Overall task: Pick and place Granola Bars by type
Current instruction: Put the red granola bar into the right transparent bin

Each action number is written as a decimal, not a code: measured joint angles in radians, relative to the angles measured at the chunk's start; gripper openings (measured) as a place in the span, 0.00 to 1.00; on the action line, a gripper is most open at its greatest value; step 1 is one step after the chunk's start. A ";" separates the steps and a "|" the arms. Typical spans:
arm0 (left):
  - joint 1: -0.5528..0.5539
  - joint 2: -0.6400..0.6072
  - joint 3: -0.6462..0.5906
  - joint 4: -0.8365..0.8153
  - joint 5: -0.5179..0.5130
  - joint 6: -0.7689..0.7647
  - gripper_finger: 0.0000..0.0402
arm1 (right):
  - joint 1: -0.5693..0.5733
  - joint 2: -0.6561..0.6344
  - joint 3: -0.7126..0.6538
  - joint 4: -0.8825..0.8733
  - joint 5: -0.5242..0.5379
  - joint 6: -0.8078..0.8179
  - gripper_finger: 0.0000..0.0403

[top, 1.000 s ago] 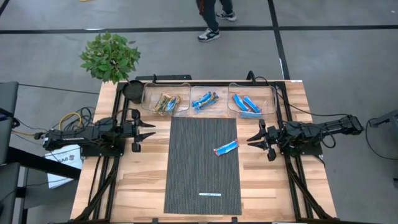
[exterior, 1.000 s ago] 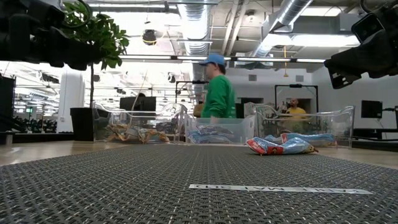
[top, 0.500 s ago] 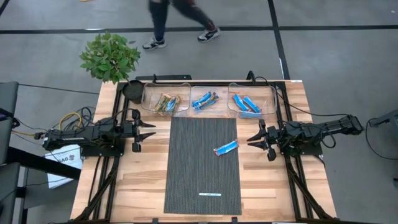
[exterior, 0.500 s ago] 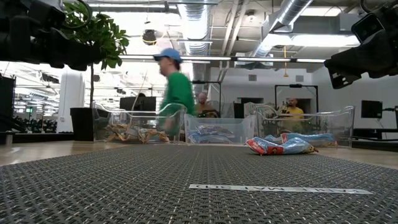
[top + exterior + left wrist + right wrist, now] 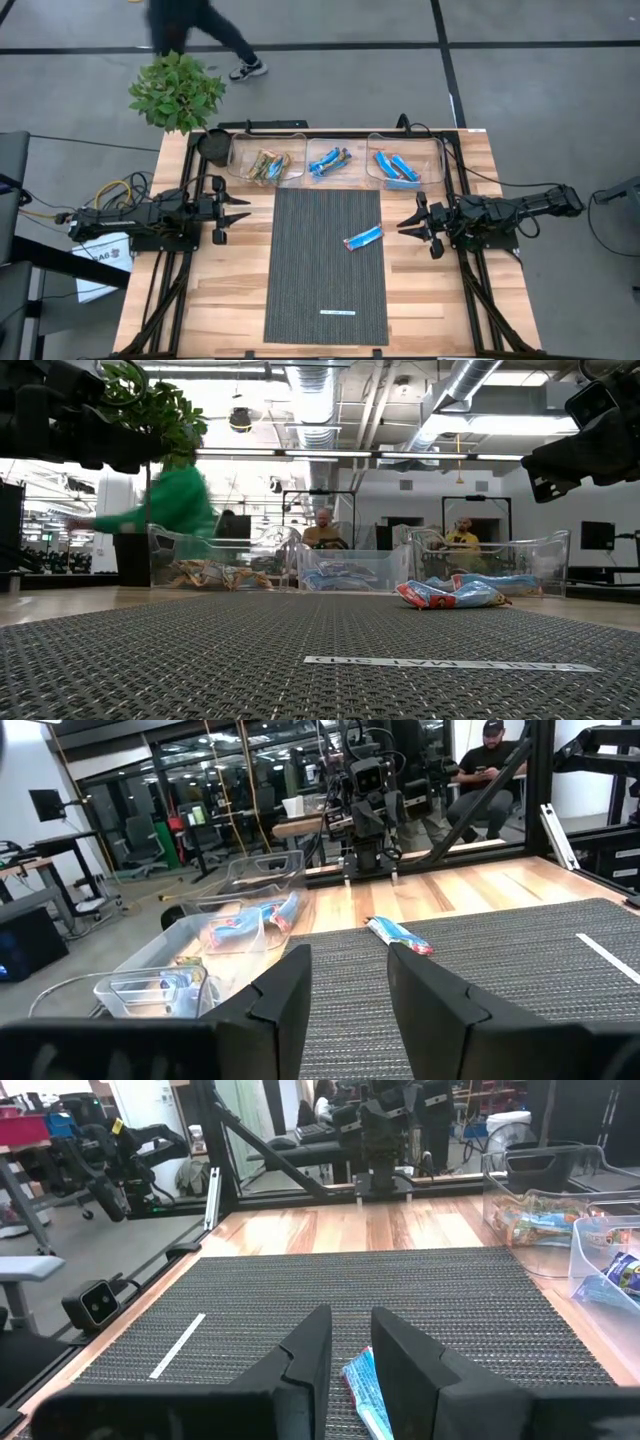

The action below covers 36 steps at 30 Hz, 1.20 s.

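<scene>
One bar is left for you to sort: a blue-and-red granola bar [image 5: 363,238] lies alone on the dark mat [image 5: 325,290], toward its right side and well apart from the three clear bins along the far edge of the worktop [image 5: 210,290]. The right pincer [image 5: 408,224] is nearest, hovering just beside the mat's right edge with its fingers set narrow and nothing between them; its wrist view shows the bar directly ahead, past the fingertips. The left pincer [image 5: 240,210] waits off the mat's left edge, partly open and empty.

You should probably take this one with the right arm. Spread the fingers first, since the present gap looks too tight for the wrapper. The bar lies at a slant, so turn the wrist to close across its short side, and come down low enough to catch the foil rather than skate over it.

Its colouring seems to match the bars in the right bin, not the tan ones in the left bin [image 5: 265,163] or the blue-and-gold ones in the middle bin. Lift clear of the bin wall before releasing.
</scene>
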 joint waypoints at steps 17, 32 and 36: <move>0.000 0.000 0.000 0.000 0.001 -0.015 0.32 | 0.001 0.126 0.121 0.005 -0.002 0.311 0.17; 0.000 0.000 0.000 0.000 0.001 -0.008 0.32 | 0.009 0.805 0.626 -0.347 0.012 -0.097 0.17; 0.000 0.000 0.000 0.000 0.001 -0.010 0.32 | 0.006 0.966 0.765 -0.495 0.116 -0.184 0.19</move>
